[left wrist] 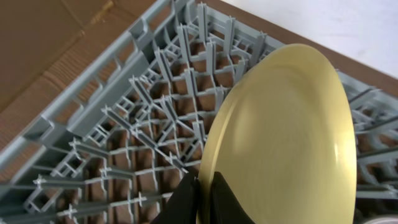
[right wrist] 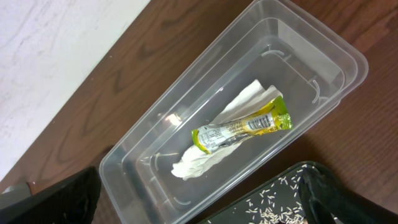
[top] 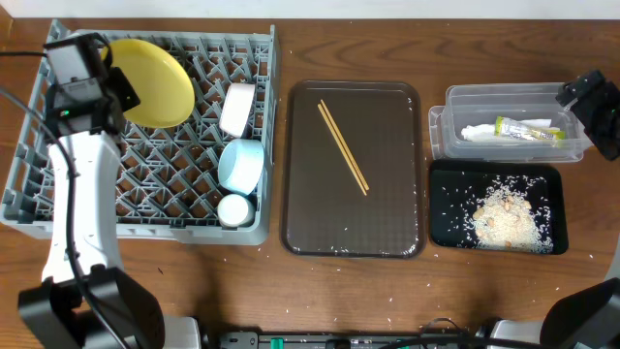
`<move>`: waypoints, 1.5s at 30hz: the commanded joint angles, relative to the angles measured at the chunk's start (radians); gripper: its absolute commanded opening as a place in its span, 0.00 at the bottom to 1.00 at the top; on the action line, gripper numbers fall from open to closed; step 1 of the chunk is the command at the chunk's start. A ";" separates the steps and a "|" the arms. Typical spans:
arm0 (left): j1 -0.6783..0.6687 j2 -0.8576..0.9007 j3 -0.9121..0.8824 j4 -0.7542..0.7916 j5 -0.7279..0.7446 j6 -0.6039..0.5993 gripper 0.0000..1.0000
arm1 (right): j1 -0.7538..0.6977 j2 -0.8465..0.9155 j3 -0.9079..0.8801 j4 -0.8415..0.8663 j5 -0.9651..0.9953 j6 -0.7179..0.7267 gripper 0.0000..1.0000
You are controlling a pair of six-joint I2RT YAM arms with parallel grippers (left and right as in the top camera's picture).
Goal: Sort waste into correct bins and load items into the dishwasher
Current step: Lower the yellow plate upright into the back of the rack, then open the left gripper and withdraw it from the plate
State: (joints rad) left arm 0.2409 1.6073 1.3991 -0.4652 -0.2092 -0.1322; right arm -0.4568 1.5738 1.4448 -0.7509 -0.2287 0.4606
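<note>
My left gripper [top: 116,87] is shut on the rim of the yellow plate [top: 153,81], holding it tilted over the far left of the grey dish rack [top: 29,145]; the wrist view shows the fingers [left wrist: 204,198] pinching the plate [left wrist: 286,137]. The white bowl [top: 237,109], light blue bowl [top: 241,163] and small white cup [top: 234,209] sit in the rack's right side. The chopsticks [top: 343,147] lie on the brown tray [top: 310,228]. My right gripper [right wrist: 199,205] is open and empty above the clear tub [right wrist: 143,137], which holds the napkin [right wrist: 205,155] and green-and-yellow wrapper [right wrist: 242,129]. Rice scraps [top: 504,217] lie in the black tray [top: 446,174].
Loose rice grains are scattered on the wooden table in front of the brown tray and black tray. The right arm [top: 596,102] hangs over the clear tub's right end [top: 572,145]. A white wall edge runs along the table's far side.
</note>
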 commanded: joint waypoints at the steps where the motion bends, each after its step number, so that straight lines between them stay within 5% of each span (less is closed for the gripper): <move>1: -0.043 0.035 -0.004 0.028 -0.116 0.037 0.07 | -0.001 0.001 0.007 -0.001 -0.001 0.006 0.99; 13: -0.182 0.053 -0.004 0.124 -0.252 0.104 0.07 | -0.001 0.001 0.007 -0.001 0.000 0.006 0.99; 32: -0.202 0.137 -0.004 0.135 -0.307 0.143 0.08 | -0.001 0.001 0.007 -0.001 0.000 0.006 0.99; 38: -0.270 0.134 -0.004 0.134 -0.307 0.143 0.43 | -0.001 0.001 0.007 -0.001 0.000 0.006 0.99; 45: -0.391 0.121 -0.004 0.127 -0.303 0.142 0.49 | -0.001 0.001 0.007 -0.001 0.000 0.006 0.99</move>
State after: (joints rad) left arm -0.1066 1.7447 1.3983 -0.3355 -0.5037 0.0048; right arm -0.4568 1.5734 1.4448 -0.7506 -0.2287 0.4606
